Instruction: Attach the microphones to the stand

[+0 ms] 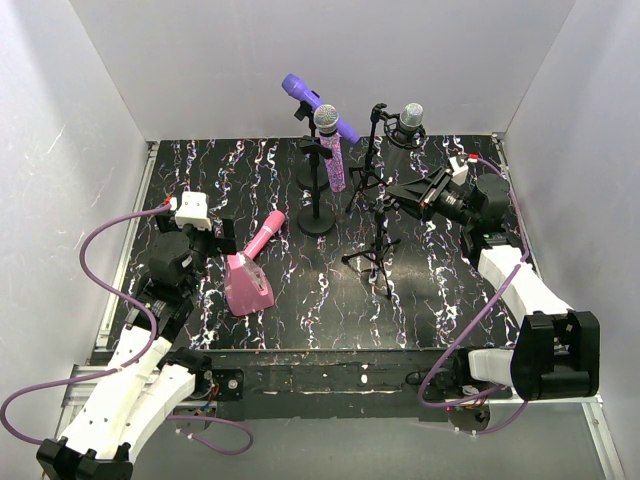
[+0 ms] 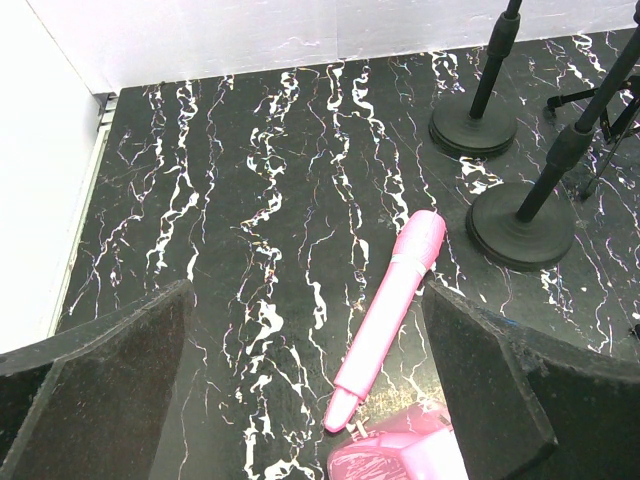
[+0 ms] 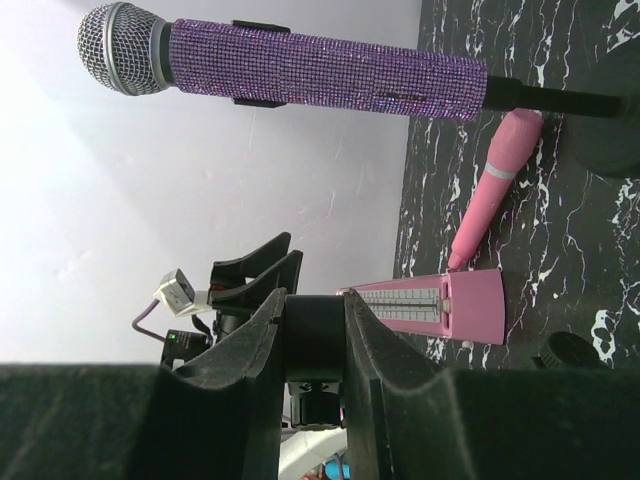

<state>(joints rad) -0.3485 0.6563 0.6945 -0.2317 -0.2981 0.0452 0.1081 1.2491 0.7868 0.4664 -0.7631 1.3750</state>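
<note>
I judge the last mounting is in hand: the plain purple microphone [image 1: 305, 97], the glittery microphone [image 3: 320, 70] and the silver-grey microphone [image 1: 411, 116] sit on stands; the pink microphone [image 2: 385, 305] lies flat on the black, white-veined tabletop [image 2: 250, 180], tail just beside the pink wedge block [image 2: 400, 455]; my left gripper [image 2: 308, 295] hangs over it, jaws wide, empty; my right gripper [image 3: 313, 312] is clamped on the black top of the empty tripod stand [image 1: 381, 245]; next, lower and pinch the shaft squarely; white walls [image 1: 300, 50] enclose three sides.

Bright, diffuse light; shadows faint. Plain white enclosure walls [image 1: 80, 120] nearly wash out. In the left wrist view, black foam finger pads [image 2: 100, 390] blur at 5 and 7 o'clock.
</note>
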